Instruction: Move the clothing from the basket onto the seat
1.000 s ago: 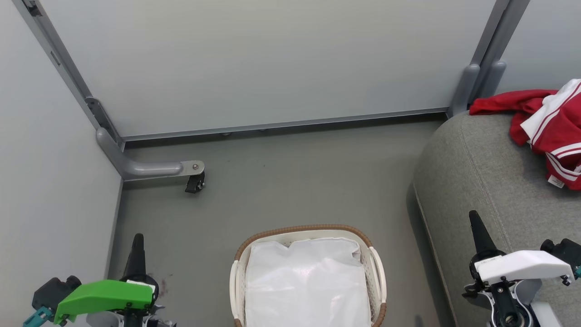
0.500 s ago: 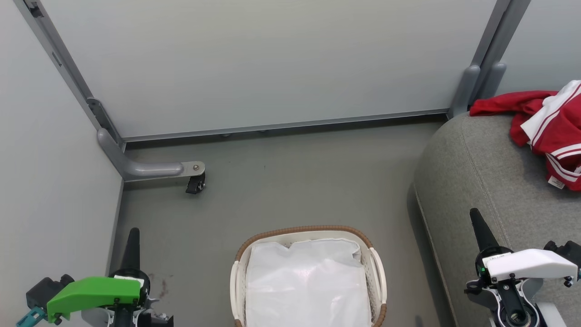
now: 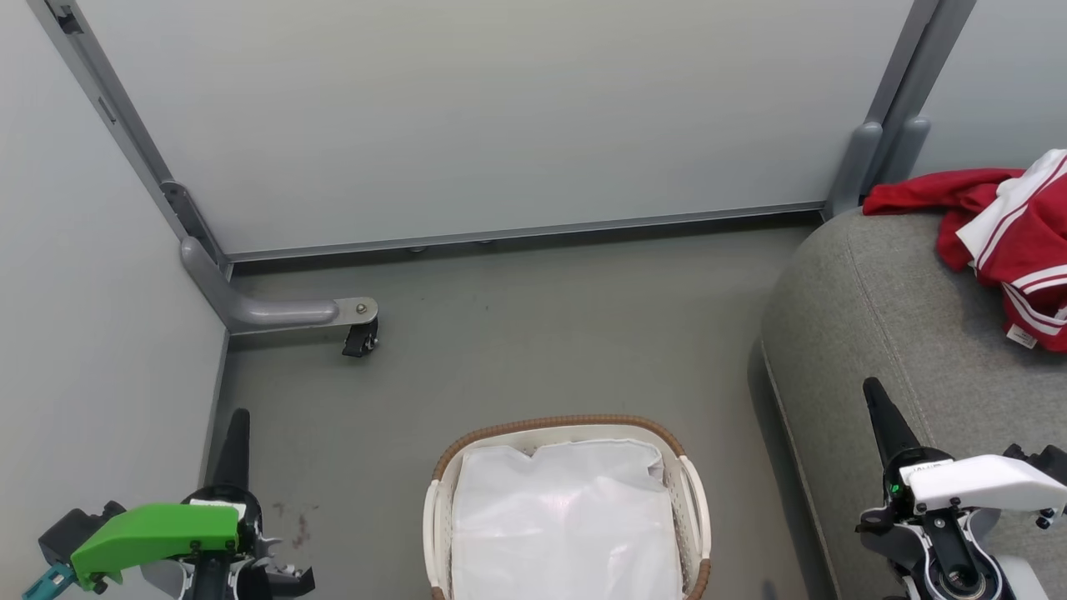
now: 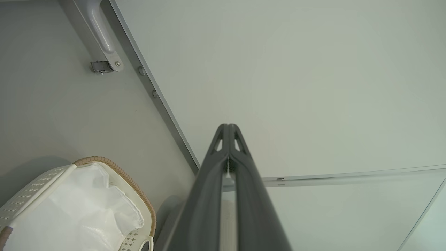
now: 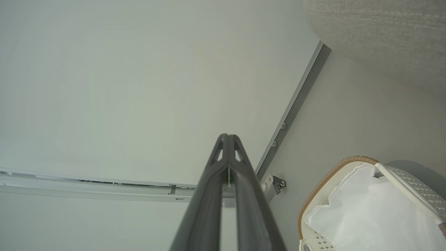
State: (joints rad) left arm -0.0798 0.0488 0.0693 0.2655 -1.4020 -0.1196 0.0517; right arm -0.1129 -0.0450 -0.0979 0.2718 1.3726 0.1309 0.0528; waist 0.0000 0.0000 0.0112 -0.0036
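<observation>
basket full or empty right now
Empty of clothing: the basket shows its white liner bare, and the red clothing sits on the seat.

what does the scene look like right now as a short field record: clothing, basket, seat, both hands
clothing: red garments, one with white striped sleeves, heaped on the seat
seat: grey cushion, right of the basket
basket: on the floor, white liner inside, no red fabric seen in it
left hand: shut, empty, left of the basket
right hand: shut, empty, by the seat
task state: looks done
</observation>
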